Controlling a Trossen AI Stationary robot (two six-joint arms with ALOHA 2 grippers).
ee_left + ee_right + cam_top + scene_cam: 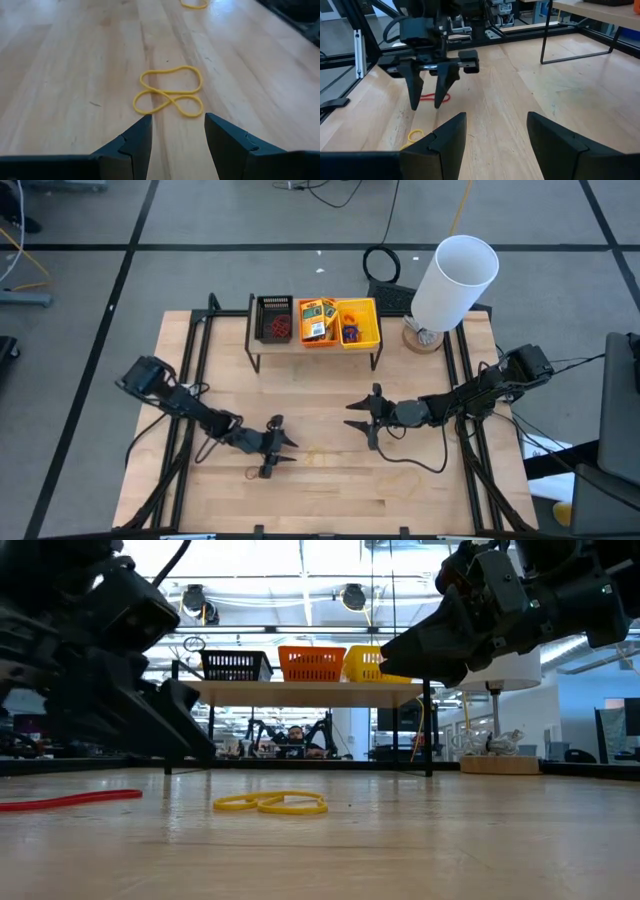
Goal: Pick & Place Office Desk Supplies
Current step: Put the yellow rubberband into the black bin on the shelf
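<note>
Two yellow rubber-band loops [169, 93] lie tangled flat on counter [65, 75], directly ahead of left end effector [174, 131], fingers spread, nothing held. Red band [70, 800] lies nearby; another yellow loop [195, 4] farther off. Right end effector [495, 131] hovers apart, also spread, empty. Judgement: bands v. light, soft, stretchy, thin against wood; best pinched at crossover where strands stack, else may slip or snag.

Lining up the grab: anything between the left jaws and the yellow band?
No. In the left wrist view, only bare wood lies between the open left gripper and the yellow band.
</note>
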